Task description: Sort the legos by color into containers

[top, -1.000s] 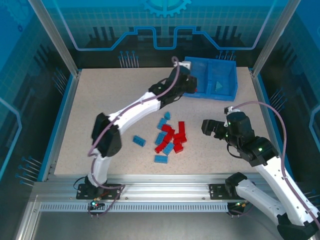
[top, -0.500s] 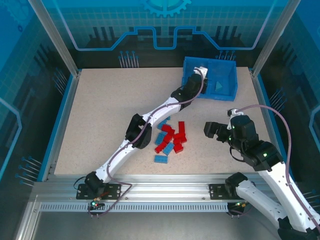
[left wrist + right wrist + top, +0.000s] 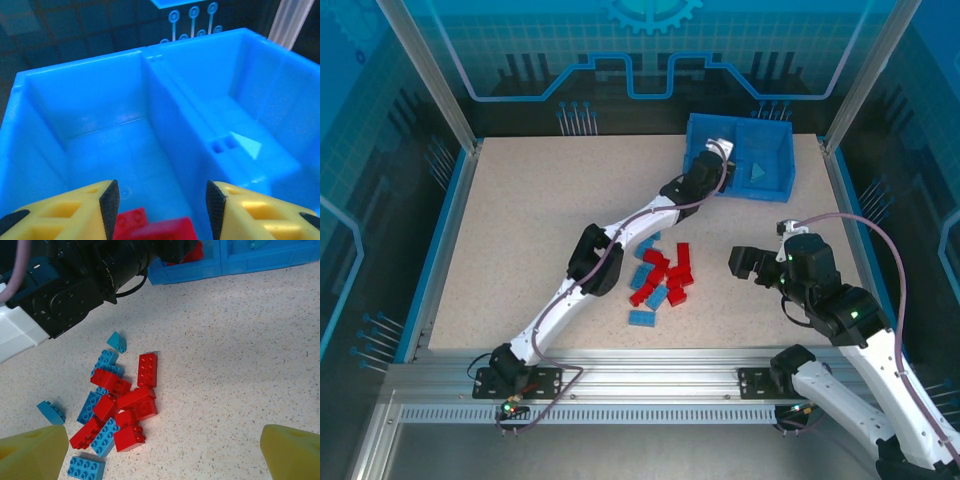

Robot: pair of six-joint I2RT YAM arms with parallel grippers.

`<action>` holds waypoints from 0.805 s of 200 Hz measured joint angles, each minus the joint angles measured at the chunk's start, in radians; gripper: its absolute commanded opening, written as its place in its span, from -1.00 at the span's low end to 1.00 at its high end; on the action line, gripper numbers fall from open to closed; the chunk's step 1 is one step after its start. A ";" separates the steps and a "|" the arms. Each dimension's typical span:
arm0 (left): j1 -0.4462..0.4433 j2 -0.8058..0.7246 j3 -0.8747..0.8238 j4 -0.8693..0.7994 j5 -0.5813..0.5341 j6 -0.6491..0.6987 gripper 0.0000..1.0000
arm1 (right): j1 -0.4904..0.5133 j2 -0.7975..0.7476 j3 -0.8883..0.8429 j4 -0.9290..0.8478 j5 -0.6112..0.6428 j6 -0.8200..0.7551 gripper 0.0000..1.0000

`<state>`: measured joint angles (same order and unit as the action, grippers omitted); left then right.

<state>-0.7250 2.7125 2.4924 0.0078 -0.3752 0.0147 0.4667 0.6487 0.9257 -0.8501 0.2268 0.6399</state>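
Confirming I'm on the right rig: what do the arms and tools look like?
Left arm and right arm: white shells, black joints, a pale purplish cable along each. A green light glows on the right one. Left tool and right tool have yellow fingers; the left's inner pads are black.

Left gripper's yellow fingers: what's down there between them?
Some red legos. The left wrist view shows them between the left gripper fingertips, down in the left compartment of the blue bin.

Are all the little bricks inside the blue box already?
No, a pile of red and blue legos lies on the table, outside the blue bin.
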 measured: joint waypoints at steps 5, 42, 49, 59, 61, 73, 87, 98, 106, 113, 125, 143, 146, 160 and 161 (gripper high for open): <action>-0.005 -0.020 -0.021 0.000 0.005 -0.005 0.04 | 0.000 0.000 0.000 -0.001 0.000 0.001 1.00; -0.034 -0.341 -0.428 0.105 0.060 -0.094 0.03 | 0.000 -0.001 0.000 -0.012 -0.008 0.007 1.00; -0.036 -0.438 -0.541 0.135 0.073 -0.119 0.03 | 0.000 0.000 0.000 -0.012 -0.015 0.003 1.00; -0.040 -0.574 -0.685 0.175 0.086 -0.150 0.03 | 0.000 0.006 0.002 -0.014 -0.031 -0.006 0.99; -0.040 -0.600 -0.715 0.183 0.087 -0.156 0.02 | 0.000 0.007 0.004 -0.014 -0.034 -0.010 0.99; -0.041 -0.777 -0.875 0.214 0.092 -0.192 0.03 | 0.003 0.030 0.016 -0.013 -0.058 -0.027 0.98; -0.041 -0.977 -1.033 0.223 0.093 -0.217 0.03 | 0.027 0.078 0.039 -0.003 -0.085 -0.056 0.98; -0.040 -1.138 -1.142 0.202 0.087 -0.227 0.03 | 0.071 0.133 0.061 0.008 -0.101 -0.081 0.98; -0.040 -1.260 -1.218 0.169 0.080 -0.227 0.03 | 0.113 0.180 0.080 0.015 -0.105 -0.102 0.98; -0.040 -1.360 -1.275 0.137 0.072 -0.227 0.05 | 0.154 0.225 0.097 0.023 -0.104 -0.121 0.98; -0.040 -1.519 -1.359 0.060 0.059 -0.219 0.11 | 0.238 0.311 0.132 0.047 -0.093 -0.156 1.00; -0.040 -1.736 -1.455 -0.097 0.038 -0.188 0.16 | 0.363 0.451 0.177 0.103 -0.072 -0.226 1.00; -0.040 -1.768 -1.465 -0.130 0.033 -0.177 0.16 | 0.384 0.479 0.183 0.115 -0.074 -0.241 1.00; -0.040 -1.895 -1.493 -0.288 0.006 -0.151 0.18 | 0.454 0.593 0.219 0.158 -0.074 -0.298 1.00; -0.040 -1.906 -1.495 -0.304 0.004 -0.150 0.18 | 0.457 0.599 0.221 0.159 -0.074 -0.301 1.00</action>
<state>-0.7650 0.8066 0.9977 -0.2958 -0.3714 -0.1349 0.9237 1.2472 1.1469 -0.6907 0.1532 0.3386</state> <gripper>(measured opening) 0.583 0.999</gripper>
